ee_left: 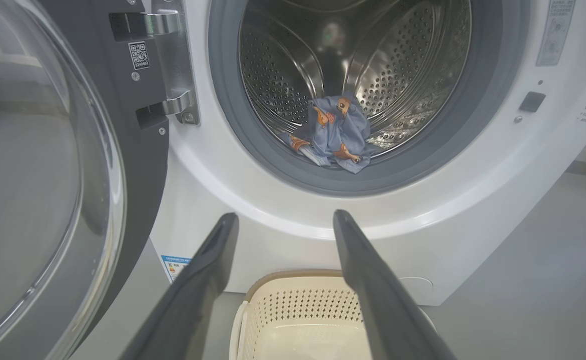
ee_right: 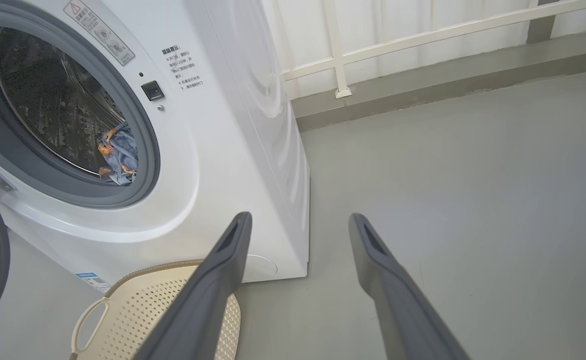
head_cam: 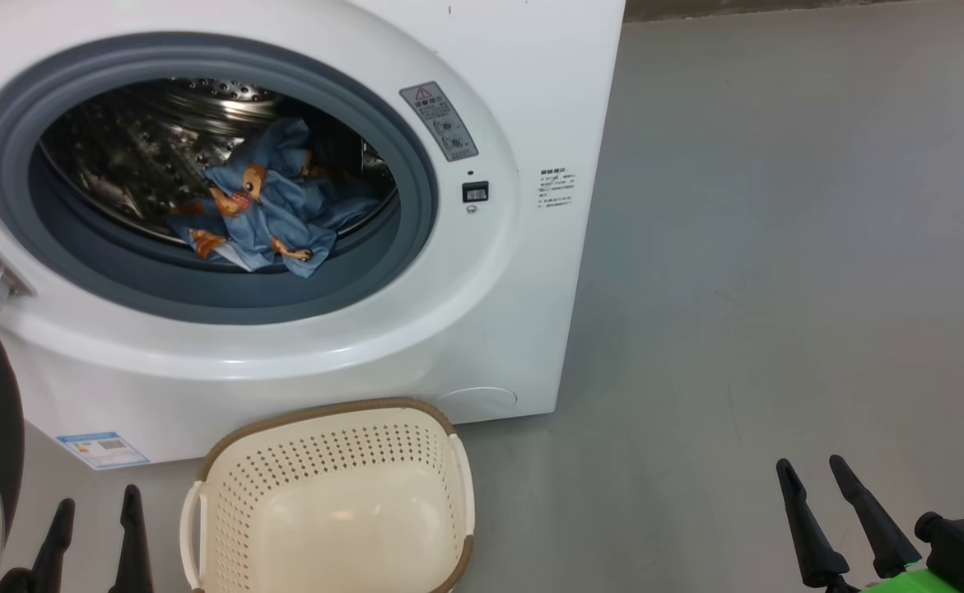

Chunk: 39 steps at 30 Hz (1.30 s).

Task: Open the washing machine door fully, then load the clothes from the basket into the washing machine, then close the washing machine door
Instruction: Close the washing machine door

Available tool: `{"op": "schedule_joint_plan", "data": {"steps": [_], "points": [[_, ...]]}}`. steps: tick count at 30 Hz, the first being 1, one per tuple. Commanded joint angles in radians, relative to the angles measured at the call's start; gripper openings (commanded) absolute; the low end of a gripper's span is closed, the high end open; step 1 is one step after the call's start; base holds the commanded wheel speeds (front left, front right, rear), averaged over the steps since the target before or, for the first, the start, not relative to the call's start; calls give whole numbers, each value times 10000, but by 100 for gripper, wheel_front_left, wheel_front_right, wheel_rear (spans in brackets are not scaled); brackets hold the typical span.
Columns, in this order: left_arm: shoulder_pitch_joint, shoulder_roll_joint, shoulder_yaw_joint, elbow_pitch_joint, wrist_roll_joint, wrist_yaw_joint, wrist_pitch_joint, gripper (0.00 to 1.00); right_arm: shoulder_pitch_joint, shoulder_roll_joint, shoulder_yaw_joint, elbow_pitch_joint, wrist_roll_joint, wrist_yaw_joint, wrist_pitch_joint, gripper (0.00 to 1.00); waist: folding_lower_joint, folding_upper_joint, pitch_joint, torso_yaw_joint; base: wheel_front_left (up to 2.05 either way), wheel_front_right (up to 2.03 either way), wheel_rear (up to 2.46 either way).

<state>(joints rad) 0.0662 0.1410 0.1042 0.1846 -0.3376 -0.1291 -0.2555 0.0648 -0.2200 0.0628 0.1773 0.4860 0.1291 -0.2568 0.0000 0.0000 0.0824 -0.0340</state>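
- The left claw (head_cam: 97,498) hung low with its two dark fingers spread wide and nothing between them, tips aimed at the machine's front.
- The right claw (head_cam: 811,465) was just as wide and held nothing either. It hung well apart from the left one, over bare grey floor (head_cam: 778,247).
- Between the two claws, just beside the left one, the basket (head_cam: 325,453) sat on the floor. Its brown rim came close up against the foot of the machine; whether they touched I could not tell. Its perforated cream walls and smooth bottom were in plain sight.
- Ahead of the left claw, beyond the basket, rose the washing machine (head_cam: 514,99), a white box with its round mouth open inside a grey rubber ring (head_cam: 226,296).
- Up past that ring, at the bottom of the steel drum (head_cam: 136,148), lay the clothes (head_cam: 263,210). They made a crumpled blue heap printed with orange figures, and one corner drooped forward onto the ring.
- On the outer side of the left claw, the washing machine door (ee_left: 47,175) stood swung out on its metal hinge (ee_left: 172,60), its bulging glass turned toward the claw.
- Low on the machine's front, just ahead of the left claw, was a small blue label sticker (head_cam: 103,449).
- Far beyond the right claw, past the machine's side, a white railing (ee_right: 335,50) ran along the wall.
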Motion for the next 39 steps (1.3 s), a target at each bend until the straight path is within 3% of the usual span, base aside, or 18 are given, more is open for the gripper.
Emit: {"op": "schedule_joint_plan", "data": {"steps": [1, 14, 26, 34, 39], "points": [[-227, 145, 341, -223, 97, -15, -63, 100, -68, -135, 245, -223, 28, 16, -49, 100, 0, 0, -31, 8, -92, 92, 0], [-172, 197, 213, -325, -63, -15, -63, 100, -40, -165, 221, -239, 52, 16, -49, 100, 0, 0, -43, 79, -131, 131, 0], [-156, 88, 214, -495, -148, -15, -63, 100, -81, -188, 258, -250, 6, 16, -49, 100, 0, 0, -38, 385, -22, 22, 0], [-66, -210, 389, -591, -259, -15, -63, 100, -406, -260, 575, -194, -17, 16, -49, 100, 0, 0, 27, 1292, 0, 0, 0], [21, -415, 503, -628, -302, -15, -63, 100, -809, -417, 980, -70, -21, 16, -49, 100, 0, 0, 31, 2301, 0, 0, 0]]}}
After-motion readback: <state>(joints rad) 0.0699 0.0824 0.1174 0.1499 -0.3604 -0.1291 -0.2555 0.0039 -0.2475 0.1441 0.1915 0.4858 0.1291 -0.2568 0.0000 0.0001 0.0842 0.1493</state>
